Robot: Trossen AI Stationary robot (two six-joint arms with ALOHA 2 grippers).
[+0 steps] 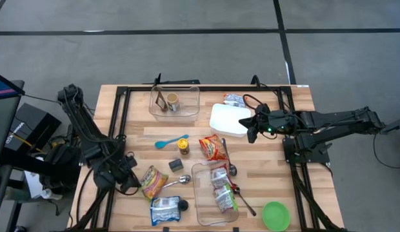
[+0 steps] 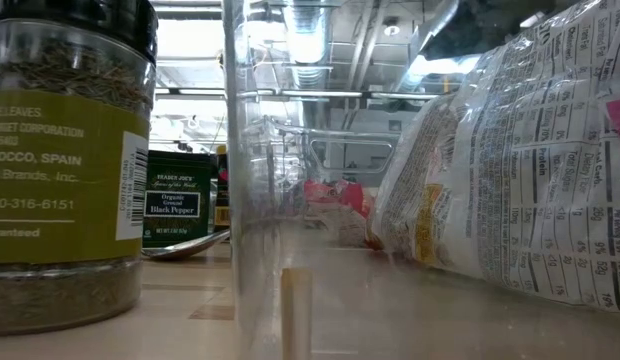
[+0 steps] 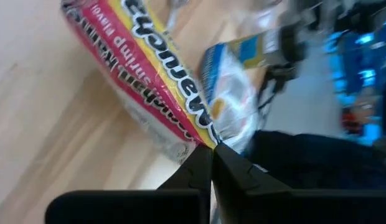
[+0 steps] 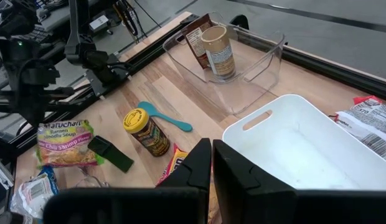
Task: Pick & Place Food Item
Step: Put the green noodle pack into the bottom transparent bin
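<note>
A yellow-and-pink ramen pack (image 1: 153, 182) lies near the table's front left, also seen in the left wrist view (image 3: 149, 81) and the right wrist view (image 4: 63, 144). My left gripper (image 3: 211, 155) is shut at one corner of it, coming from the pack's left side (image 1: 134, 179). My right gripper (image 4: 211, 165) is shut and holds nothing. It hangs over the near-right part of the white bin (image 1: 229, 119). A clear bin (image 1: 216, 193) at the front holds a few food packs. My left gripper pinches one corner of the ramen pack (image 3: 202, 138), at its crimped end seal, between the tips of its two fingers. The fingers slant downward at it. The rest of the pack stretches away from the fingers, low over the wood; whether it is clear of the table I cannot tell.
A second clear bin (image 1: 174, 102) at the far edge holds a jar and a brown packet. Between the bins lie a blue spatula (image 1: 171, 142), a spice jar (image 1: 182, 146), a red snack pack (image 1: 213, 148) and spoons (image 1: 177, 182). A blue-white bag (image 1: 164, 209) and a green bowl (image 1: 275, 216) lie at the front.
</note>
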